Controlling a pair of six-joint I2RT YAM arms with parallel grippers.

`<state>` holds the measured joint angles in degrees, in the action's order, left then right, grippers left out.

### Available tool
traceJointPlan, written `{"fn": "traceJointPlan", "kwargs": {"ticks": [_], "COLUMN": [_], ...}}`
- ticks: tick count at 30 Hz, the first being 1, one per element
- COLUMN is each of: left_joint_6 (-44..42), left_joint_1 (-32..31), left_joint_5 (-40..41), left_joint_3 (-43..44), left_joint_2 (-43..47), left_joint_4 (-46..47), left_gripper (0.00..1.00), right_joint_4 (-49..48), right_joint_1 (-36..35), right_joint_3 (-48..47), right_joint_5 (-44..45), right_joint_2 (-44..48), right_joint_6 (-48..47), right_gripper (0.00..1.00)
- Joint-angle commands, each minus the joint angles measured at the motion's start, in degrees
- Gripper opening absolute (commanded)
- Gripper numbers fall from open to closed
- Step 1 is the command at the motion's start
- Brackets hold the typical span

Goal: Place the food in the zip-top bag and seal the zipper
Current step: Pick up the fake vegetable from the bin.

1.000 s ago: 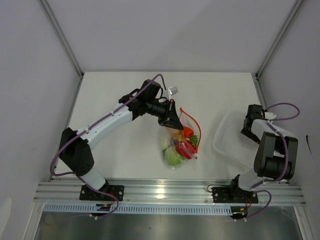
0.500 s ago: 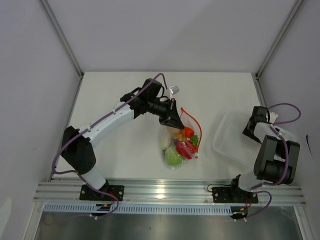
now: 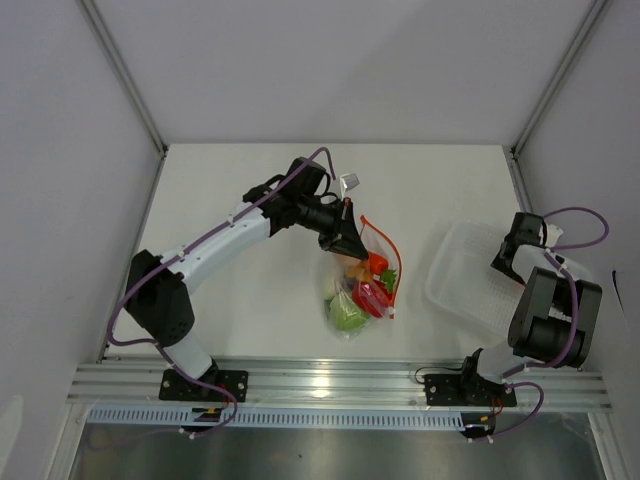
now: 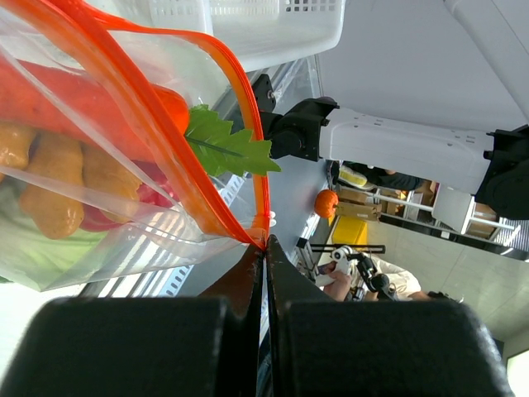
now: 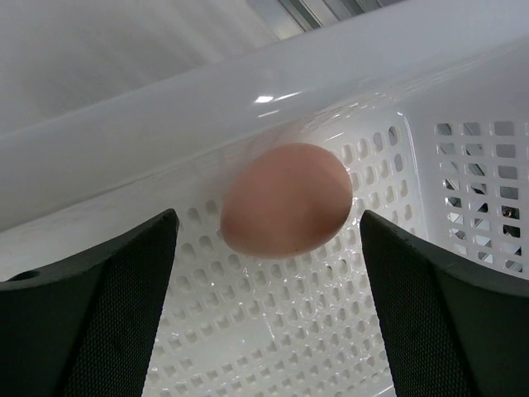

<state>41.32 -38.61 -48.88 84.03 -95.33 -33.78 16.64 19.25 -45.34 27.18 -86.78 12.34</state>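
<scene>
Robot lab test cell, white table (image 3: 430, 190) enclosed by plain white panels (image 3: 330, 60), two arms (image 3: 225, 238) bolted to aluminium rail (image 3: 330, 380)

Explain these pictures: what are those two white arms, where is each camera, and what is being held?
These are two robot arms bolted to a table. One picture looks down from above; the other two come from cameras on each wrist. The left arm has its jaws pinched shut on the orange strip of a clear bag, which rests on the table with toy foods inside. The right arm reaches into a white basket; its jaws stand open on either side of a pink egg-shaped piece, not gripping it.
</scene>
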Motion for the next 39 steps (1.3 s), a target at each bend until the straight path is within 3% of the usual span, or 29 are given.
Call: {"fn": "traceJointPlan", "kwargs": {"ticks": [1, 26, 39], "left_joint_6": [-1.6, -2.2, -2.5], "left_joint_1": [-0.3, -0.3, -0.3], "left_joint_5": [-1.7, -1.7, -1.8], "left_joint_3": [2.7, 3.1, 2.7], "left_joint_2": [0.1, 0.2, 0.4], "left_joint_4": [-0.2, -1.3, -1.6], "left_gripper": [0.01, 0.0, 0.01], "right_joint_4": [-2.4, -2.2, -2.3], "right_joint_1": [0.6, 3.4, 3.3], "right_joint_3": [-1.2, -1.6, -1.0], "right_joint_5": [2.7, -0.7, -2.1], "right_joint_2": [0.6, -2.5, -1.8], "right_joint_6": [-0.2, -0.2, -0.6], "right_gripper": [0.91, 0.72, 0.38]}}
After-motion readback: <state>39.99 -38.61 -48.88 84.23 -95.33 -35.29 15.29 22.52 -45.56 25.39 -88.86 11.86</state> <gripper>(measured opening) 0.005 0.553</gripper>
